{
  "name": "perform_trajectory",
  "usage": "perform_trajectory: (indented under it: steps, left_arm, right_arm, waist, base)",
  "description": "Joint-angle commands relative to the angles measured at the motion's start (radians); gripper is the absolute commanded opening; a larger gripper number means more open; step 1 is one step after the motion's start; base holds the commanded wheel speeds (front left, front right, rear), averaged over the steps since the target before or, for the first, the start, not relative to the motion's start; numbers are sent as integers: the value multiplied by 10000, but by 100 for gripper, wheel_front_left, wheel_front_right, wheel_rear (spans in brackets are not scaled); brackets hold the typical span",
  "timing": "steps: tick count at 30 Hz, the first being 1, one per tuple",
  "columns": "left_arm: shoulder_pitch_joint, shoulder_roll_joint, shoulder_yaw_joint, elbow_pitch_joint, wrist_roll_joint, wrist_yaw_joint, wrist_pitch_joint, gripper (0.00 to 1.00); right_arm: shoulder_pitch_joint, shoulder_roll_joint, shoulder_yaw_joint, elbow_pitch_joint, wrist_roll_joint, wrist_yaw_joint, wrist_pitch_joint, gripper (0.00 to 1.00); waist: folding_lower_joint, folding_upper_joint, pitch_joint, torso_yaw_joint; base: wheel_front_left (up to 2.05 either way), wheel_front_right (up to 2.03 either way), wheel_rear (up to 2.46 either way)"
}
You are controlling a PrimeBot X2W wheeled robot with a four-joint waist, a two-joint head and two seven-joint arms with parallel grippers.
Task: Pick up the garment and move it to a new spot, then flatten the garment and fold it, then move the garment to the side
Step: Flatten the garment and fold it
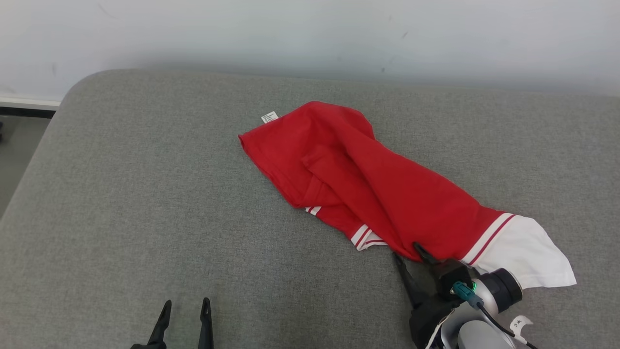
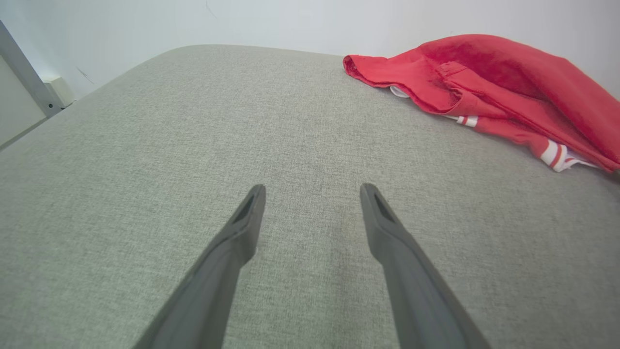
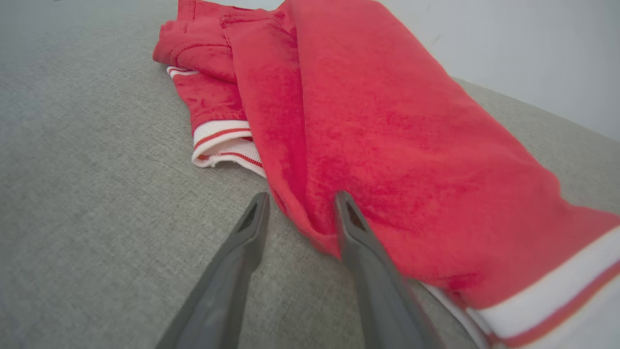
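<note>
Red garment (image 1: 387,194): is laid crumpled from centre to lower right of frame, on grey cushion (image 1: 145,194). Right gripper (image 1: 407,250): fingers are set partly apart astride garment's lower edge. Left gripper (image 1: 186,301): is held wide at lower left, above cushion.

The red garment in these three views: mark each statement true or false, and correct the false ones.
1. The garment lies crumpled, with layers folded over each other. True.
2. The left gripper is shut on the garment. False: it is open over the bare grey surface, apart from the garment.
3. The right gripper has a fold of red cloth between its fingers. True.
4. The garment's trim is blue. False: it is white with red stripes.
5. A small white label shows at the garment's far edge. True.
</note>
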Motion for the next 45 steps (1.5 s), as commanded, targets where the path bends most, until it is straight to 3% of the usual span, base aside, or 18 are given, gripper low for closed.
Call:
perform_trajectory:
  steps: [1, 2, 4, 6, 13, 18, 22, 27, 36, 37, 38, 40, 45]
  left_arm:
    - [-99, -10, -15, -26, -59, 39, -35, 100]
    - [-105, -10, -18, -39, -65, 52, -35, 100]
    - [-113, -10, -24, -51, -95, 72, -35, 100]
    - [-120, -10, -37, -54, -122, 108, -35, 100]
    - [-211, -10, -43, -50, -158, 139, -35, 100]
    - [-282, -10, -115, -123, -86, 110, -35, 100]
    - [-375, -12, -196, -133, -32, 57, -35, 100]
    - [-591, -9, -459, -146, 55, -37, -35, 100]
    - [-718, -13, -1049, -82, 160, -89, -35, 100]
    - [-746, -13, -1120, -120, 155, -68, -35, 100]
    - [-751, -13, -1128, -142, 138, -45, -35, 100]
    - [-749, -13, -1144, -177, 99, -17, -35, 100]
    - [-652, -16, -1075, -161, 34, 106, -35, 100]
  right_arm:
    - [-141, -39, 51, 125, 1, 4, 7, 50]
    - [-192, -50, 67, 164, 8, 4, 7, 47]
    - [-264, -98, 91, 269, -16, 4, 7, 27]
    - [-320, -104, 68, 441, 35, 4, 7, 0]
    - [-822, -217, -238, -201, 646, 4, 6, 0]
    - [-1399, -642, -748, -1216, 1054, 4, 7, 0]
    - [-1992, -1095, -1118, -1276, 1046, 4, 7, 0]
    - [-3197, -2107, -1759, -297, 514, 4, 7, 0]
    - [-5181, -3581, -4304, 2151, -1091, 4, 176, 0]
    - [-5421, -3862, -5112, 2499, -1544, 4, 490, 58]
    - [-5483, -3895, -5441, 2653, -1818, 4, 729, 100]
    - [-5634, -3821, -6096, 2655, -2218, 4, 667, 100]
    - [-5535, -3048, -6480, 2784, -2834, 4, 184, 100]
  waist:
    - [-1, -1, 49, 42]
    - [-1, -1, 73, 49]
    - [-1, -1, 109, 53]
    - [-1, -1, 142, 54]
    - [-1, -1, 253, 37]
    - [-1, -1, 350, 105]
    - [-1, -1, 444, 264]
    - [-1, -1, 746, 806]
    - [-1, -1, 1405, 1979]
    - [-1, -1, 1542, 2164]
    - [-1, -1, 1583, 2221]
    - [-1, -1, 1641, 2287]
    - [-1, -1, 1553, 2016]
  base:
    - [0, 0, 0]
    - [0, 0, 0]
    - [0, 0, 0]
    - [0, 0, 0]
    - [0, 0, 0]
    - [0, 0, 0]
    - [0, 0, 0]
    - [0, 0, 0]
    - [0, 0, 0]
    - [0, 0, 0]
    - [0, 0, 0]
    - [0, 0, 0]
    - [0, 0, 0]
